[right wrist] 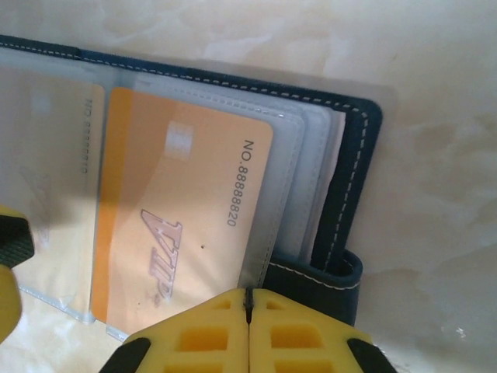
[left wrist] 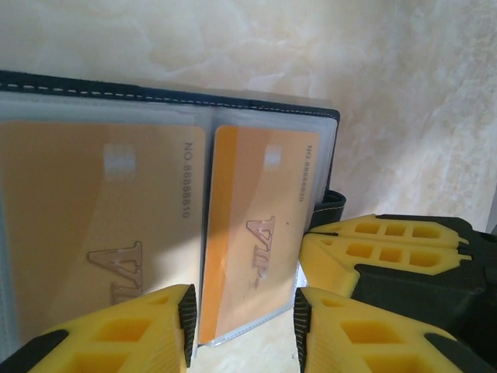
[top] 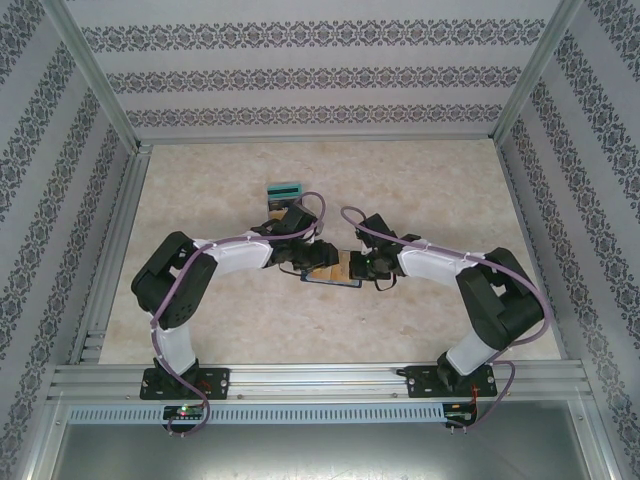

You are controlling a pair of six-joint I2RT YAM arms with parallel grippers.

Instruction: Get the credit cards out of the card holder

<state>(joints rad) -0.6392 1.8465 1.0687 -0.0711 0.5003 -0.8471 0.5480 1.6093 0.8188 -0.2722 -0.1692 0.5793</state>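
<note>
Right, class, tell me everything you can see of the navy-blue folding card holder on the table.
The navy-blue folding card holder with white stitching lies open and flat on the pale marbled table. Its clear plastic sleeves fan out, two showing orange VIP cards inside. A snap tab sticks out at its side edge. The shut right gripper sits at the near sleeve edge; the open left gripper straddles it.
</note>
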